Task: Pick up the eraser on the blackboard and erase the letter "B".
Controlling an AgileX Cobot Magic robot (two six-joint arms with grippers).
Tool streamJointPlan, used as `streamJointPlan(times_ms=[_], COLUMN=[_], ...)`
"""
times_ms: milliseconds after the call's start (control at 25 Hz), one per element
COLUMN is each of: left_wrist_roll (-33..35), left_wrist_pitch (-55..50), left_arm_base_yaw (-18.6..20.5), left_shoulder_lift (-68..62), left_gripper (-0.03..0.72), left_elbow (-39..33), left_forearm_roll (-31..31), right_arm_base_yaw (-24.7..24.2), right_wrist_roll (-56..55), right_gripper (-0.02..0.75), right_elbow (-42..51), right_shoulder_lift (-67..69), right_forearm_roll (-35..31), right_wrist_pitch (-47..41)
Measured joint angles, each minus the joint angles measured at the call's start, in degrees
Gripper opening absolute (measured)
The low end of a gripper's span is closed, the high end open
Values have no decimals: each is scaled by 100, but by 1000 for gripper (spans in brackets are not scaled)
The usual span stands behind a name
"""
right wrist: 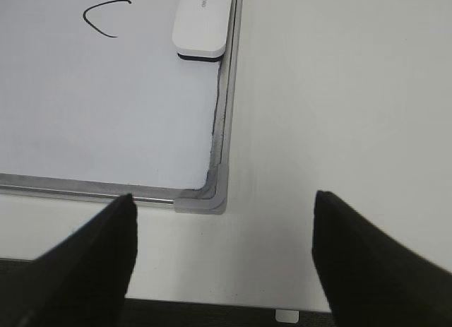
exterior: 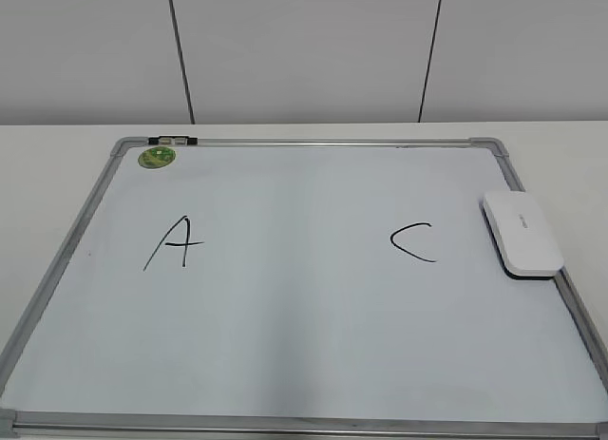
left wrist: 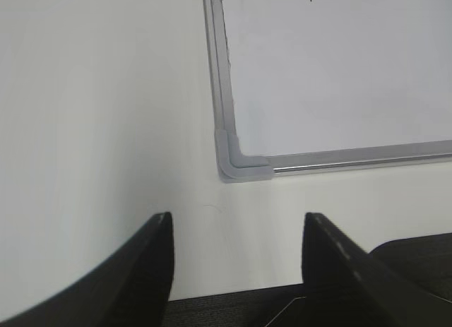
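Note:
The blackboard is a white board with a grey frame lying flat on the table. It carries a black "A" and a black "C"; no letter "B" shows between them. The white eraser lies on the board's right edge, also in the right wrist view. My left gripper is open and empty over the table near the board's front-left corner. My right gripper is open and empty near the front-right corner. Neither gripper shows in the exterior view.
A round green sticker and a small clip sit at the board's far-left corner. The white table surrounds the board, with a grey panelled wall behind. The table's front edge shows in both wrist views.

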State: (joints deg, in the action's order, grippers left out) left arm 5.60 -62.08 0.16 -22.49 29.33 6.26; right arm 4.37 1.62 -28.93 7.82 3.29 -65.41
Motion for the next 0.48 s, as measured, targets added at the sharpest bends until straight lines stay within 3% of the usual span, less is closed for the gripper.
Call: streamJointPlan(times_ms=[480], left_wrist_roll=[-9], left_wrist_pitch=[0], left_arm_base_yaw=[0], left_shoulder_lift=[105], left_gripper=[400], left_elbow=[0], left_forearm_roll=[0], right_arm_base_yaw=[0], right_wrist_roll=[0], right_gripper=[592], right_elbow=[0], right_shoulder_lift=[0], right_forearm_roll=[0], right_wrist_pitch=[0])
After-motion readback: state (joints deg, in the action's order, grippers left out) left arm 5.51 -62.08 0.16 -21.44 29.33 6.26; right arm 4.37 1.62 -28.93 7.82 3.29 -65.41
